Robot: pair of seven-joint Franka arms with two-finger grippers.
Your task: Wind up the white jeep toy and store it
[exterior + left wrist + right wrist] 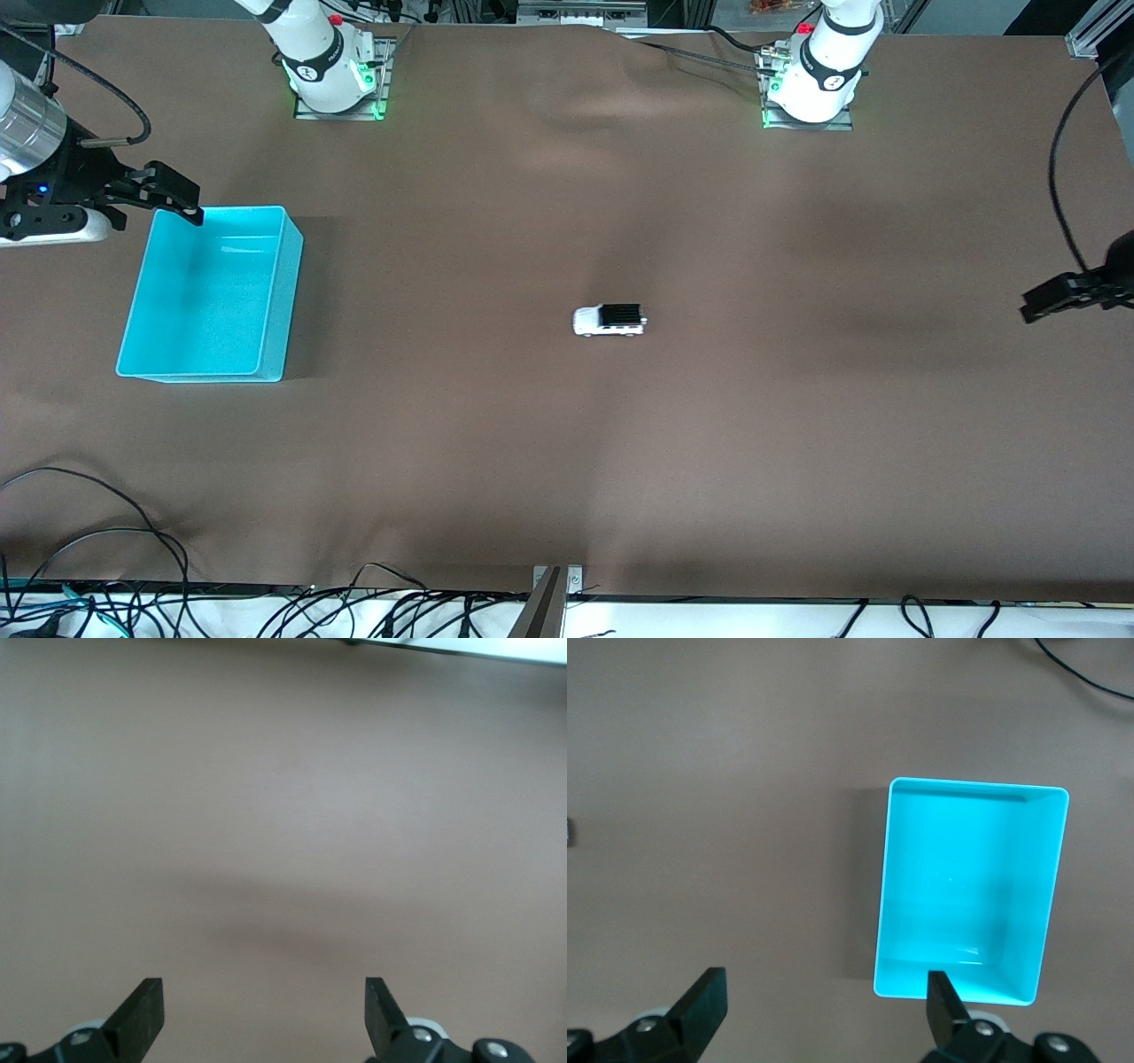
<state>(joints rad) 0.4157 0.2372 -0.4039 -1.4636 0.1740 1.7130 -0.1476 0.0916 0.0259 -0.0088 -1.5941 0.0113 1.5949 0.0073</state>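
Nothing of the task looks done yet. The brown tabletop (567,461) carries a turquoise bin (211,295) toward the right arm's end, empty inside. The right end effector (168,197) hangs released over the bin's corner nearest the bases. The left end effector (1059,294) is moving, released, over the tabletop's edge at its own end. The white jeep toy (609,320) sits mid-tabletop, untouched; winding and storing both remain.
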